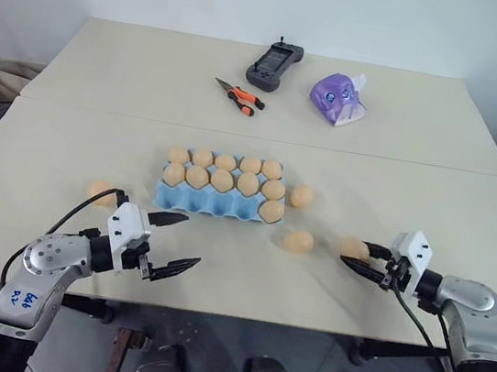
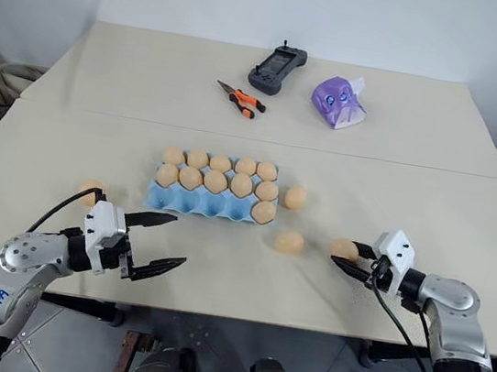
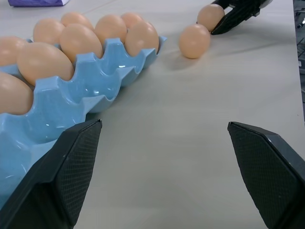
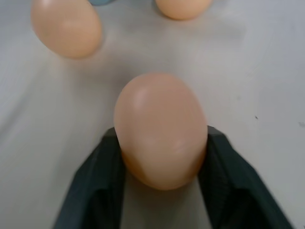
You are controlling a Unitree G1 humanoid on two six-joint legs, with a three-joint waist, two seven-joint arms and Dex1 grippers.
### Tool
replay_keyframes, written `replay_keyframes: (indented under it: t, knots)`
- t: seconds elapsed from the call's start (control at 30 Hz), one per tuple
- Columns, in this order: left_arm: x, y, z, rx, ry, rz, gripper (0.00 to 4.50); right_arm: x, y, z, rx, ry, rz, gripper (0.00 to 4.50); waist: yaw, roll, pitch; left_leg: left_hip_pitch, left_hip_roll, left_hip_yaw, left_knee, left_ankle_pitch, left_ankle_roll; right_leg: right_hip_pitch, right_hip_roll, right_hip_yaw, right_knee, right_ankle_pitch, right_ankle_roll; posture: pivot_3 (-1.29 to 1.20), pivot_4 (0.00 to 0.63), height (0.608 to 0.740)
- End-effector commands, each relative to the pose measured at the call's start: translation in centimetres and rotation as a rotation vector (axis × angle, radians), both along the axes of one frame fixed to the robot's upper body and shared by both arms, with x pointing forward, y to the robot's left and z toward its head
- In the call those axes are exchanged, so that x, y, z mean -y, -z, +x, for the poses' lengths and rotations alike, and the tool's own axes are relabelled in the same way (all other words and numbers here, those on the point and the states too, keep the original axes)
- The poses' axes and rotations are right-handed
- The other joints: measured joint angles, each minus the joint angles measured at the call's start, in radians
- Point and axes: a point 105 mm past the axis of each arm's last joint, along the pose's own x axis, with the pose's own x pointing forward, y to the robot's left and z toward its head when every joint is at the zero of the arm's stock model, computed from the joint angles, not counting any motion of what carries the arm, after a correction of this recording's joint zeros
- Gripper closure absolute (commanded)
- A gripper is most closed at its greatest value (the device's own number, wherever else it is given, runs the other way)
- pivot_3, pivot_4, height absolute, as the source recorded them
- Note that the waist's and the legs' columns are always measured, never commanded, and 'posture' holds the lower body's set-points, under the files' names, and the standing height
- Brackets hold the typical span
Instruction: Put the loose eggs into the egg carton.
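The light-blue egg carton [image 1: 202, 203] lies mid-table; several eggs fill its two far rows and the right end cup of the near row. My right gripper [image 1: 354, 254] is shut on a loose egg [image 4: 159, 129] resting low over the table, right of the carton. Two more loose eggs lie between it and the carton: one [image 1: 298, 241] near the carton's front right corner, one [image 1: 302, 196] by its right end. Another egg [image 1: 100, 190] sits left of the carton. My left gripper [image 1: 190, 241] is open, in front of the carton's left part, with nothing between its fingers [image 3: 71, 167].
On the far table section lie orange-handled pliers [image 1: 239, 97], a dark handheld controller [image 1: 274, 67] and a purple tissue pack [image 1: 338, 100]. A seam [image 1: 101, 112] runs across between the two table tops. The near table edge [image 1: 258, 317] is just below both grippers.
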Motion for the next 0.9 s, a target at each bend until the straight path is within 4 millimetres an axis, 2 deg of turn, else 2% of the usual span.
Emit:
replay_keyframes:
  t: [0.03, 0.17, 0.27, 0.37, 0.43, 0.53, 0.63, 0.73, 0.77, 0.9]
  knots:
    - [0.3, -2.0, 0.0, 0.067, 0.012, -0.057, 0.0, -1.5, -3.1, 0.2, 0.094, -0.072, 0.035, 3.03, -0.001, 0.0, 0.0, 0.0, 0.0, 0.0, 0.0, 0.0, 0.0, 0.0, 0.0, 0.0, 0.0, 0.0, 0.0, 0.0, 0.15, 0.74]
    - [0.5, -2.3, -0.5, 0.072, 0.06, -0.069, 0.0, -6.9, -7.3, 0.4, 0.172, -0.194, 0.098, 3.03, -0.01, 0.001, 0.0, 0.0, 0.001, 0.001, -0.001, 0.0, -0.001, -0.002, 0.001, 0.002, 0.001, 0.0, 0.0, 0.0, 0.15, 0.74]
    - [0.9, -2.2, -0.9, 0.085, 0.113, -0.043, 0.0, -11.0, -8.6, 1.2, 0.181, -0.237, 0.111, 3.03, -0.012, 0.001, 0.0, 0.0, 0.001, 0.0, -0.001, 0.0, -0.003, -0.002, 0.004, 0.001, 0.003, 0.0, -0.001, 0.0, 0.15, 0.74]
    - [0.9, -2.7, -0.7, 0.152, 0.115, -0.044, 0.0, -15.2, -8.8, 1.9, 0.178, -0.274, 0.093, 3.03, -0.004, 0.001, 0.0, -0.001, 0.002, 0.0, -0.001, 0.001, -0.004, -0.005, 0.003, -0.001, 0.004, -0.001, -0.003, 0.0, 0.15, 0.74]
    - [0.9, -3.0, -0.4, 0.199, 0.106, -0.045, 0.0, -17.3, -8.9, 2.3, 0.169, -0.282, 0.096, 3.03, -0.001, 0.001, 0.0, -0.002, 0.002, 0.0, -0.002, 0.001, -0.004, -0.006, 0.002, 0.0, 0.005, -0.001, -0.003, 0.0, 0.15, 0.74]
    - [0.7, -2.9, -0.6, 0.211, 0.099, -0.045, 0.0, -19.4, -8.5, 2.7, 0.154, -0.297, 0.077, 3.03, 0.001, 0.001, 0.0, -0.006, 0.001, 0.002, -0.002, 0.001, -0.003, -0.011, 0.001, 0.0, 0.006, -0.001, -0.003, 0.0, 0.15, 0.74]
    - [0.4, -2.6, -0.7, 0.207, 0.083, -0.039, 0.0, -20.4, -7.7, 3.0, 0.163, -0.324, 0.018, 3.03, 0.0, 0.0, 0.0, -0.01, 0.001, 0.004, 0.0, 0.001, -0.001, -0.017, 0.002, 0.0, 0.008, -0.001, -0.003, 0.0, 0.15, 0.74]
    - [0.2, -2.4, -0.8, 0.203, 0.063, -0.038, 0.0, -20.7, -7.8, 3.5, 0.145, -0.301, 0.051, 2.17, -0.003, 0.0, 0.0, -0.012, 0.0, 0.005, 0.002, 0.001, -0.001, -0.018, 0.002, 0.001, 0.009, -0.001, -0.002, 0.0, 0.15, 0.74]
    - [0.2, -2.4, -0.9, 0.202, 0.059, -0.038, 0.0, -20.7, -7.9, 3.4, 0.143, -0.305, 0.056, 1.77, -0.003, 0.0, 0.0, -0.012, 0.0, 0.005, 0.003, 0.001, -0.001, -0.019, 0.002, 0.001, 0.01, -0.001, -0.002, 0.0, 0.15, 0.74]
    - [-0.2, -2.1, -1.0, 0.181, 0.026, -0.033, 0.0, -19.7, -9.2, 2.6, 0.186, -0.32, 0.088, 0.46, -0.005, 0.0, 0.0, -0.012, 0.001, 0.004, 0.004, 0.001, -0.002, -0.02, 0.003, 0.001, 0.012, -0.001, -0.002, 0.0, 0.15, 0.74]
